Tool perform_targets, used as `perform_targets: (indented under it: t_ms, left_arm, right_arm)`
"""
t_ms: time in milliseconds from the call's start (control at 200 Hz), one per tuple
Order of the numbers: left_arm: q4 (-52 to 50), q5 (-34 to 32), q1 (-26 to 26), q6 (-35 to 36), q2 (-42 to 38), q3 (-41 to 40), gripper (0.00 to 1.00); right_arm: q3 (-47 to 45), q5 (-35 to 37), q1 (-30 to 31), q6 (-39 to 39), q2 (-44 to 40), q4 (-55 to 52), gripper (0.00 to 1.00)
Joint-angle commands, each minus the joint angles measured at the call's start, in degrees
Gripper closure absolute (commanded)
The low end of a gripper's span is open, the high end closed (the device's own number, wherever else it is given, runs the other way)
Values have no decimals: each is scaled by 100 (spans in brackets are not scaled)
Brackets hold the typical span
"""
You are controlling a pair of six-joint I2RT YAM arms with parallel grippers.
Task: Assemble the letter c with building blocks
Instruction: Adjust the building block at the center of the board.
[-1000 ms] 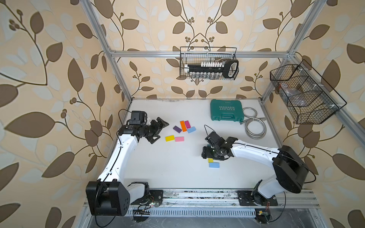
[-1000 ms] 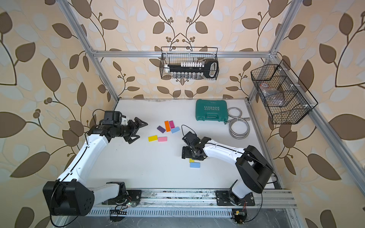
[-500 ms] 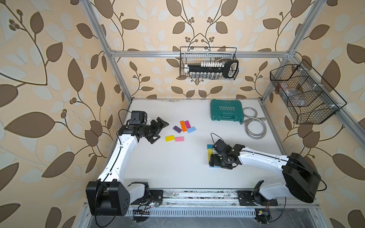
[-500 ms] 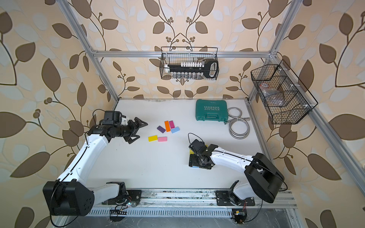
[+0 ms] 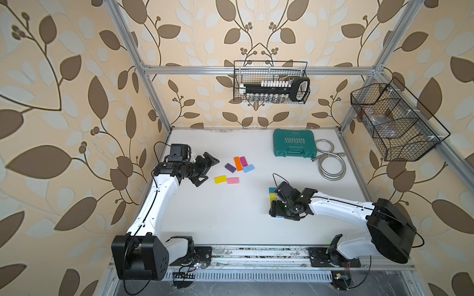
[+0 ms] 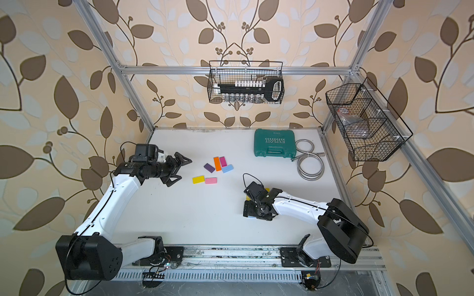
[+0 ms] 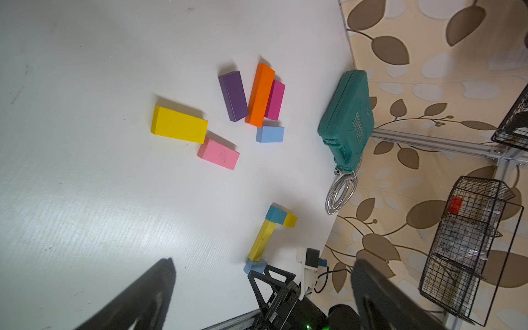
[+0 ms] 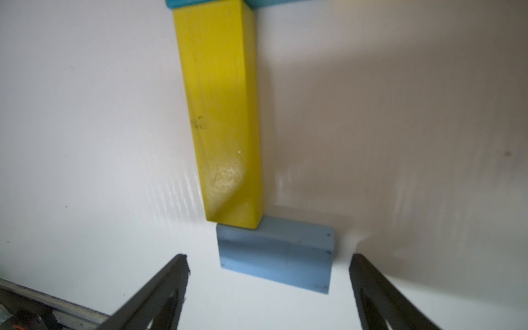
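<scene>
Right gripper (image 8: 268,258) stood wide open and empty, its jaws set either side of the light blue end block (image 8: 275,254) and clear of both its short ends. That block lay flat on the white table (image 8: 85,114), touching the near end of the long yellow bar (image 8: 223,120). A teal block (image 7: 276,214) and a small yellow block (image 7: 290,220) sat at the bar's far end, so the letter appeared largely laid out near the right arm.

Left gripper (image 5: 209,171) was fully open, holding nothing, just beside the spare group: yellow block (image 5: 220,179), pink block (image 5: 233,180), purple block (image 5: 230,167), orange bar (image 5: 238,163), magenta block (image 5: 243,161).

Assessment: the pieces look rigid, light and smooth-painted, liable to skid or twist if nudged. The best hold is across the long edges at mid-length, or end to end on the short ones. Fingers should come down to table level, since each piece lies low and flat.
</scene>
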Motion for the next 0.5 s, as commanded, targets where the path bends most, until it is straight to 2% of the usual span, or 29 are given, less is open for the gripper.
perform_targets:
  t_ms: [0, 495]
  left_arm:
    - [43, -30, -70, -7, -50, 82, 1]
    - [52, -23, -71, 1, -51, 55, 1]
  right_arm:
    - [119, -63, 68, 104, 58, 54, 13]
    - [197, -77, 109, 125, 182, 99, 13]
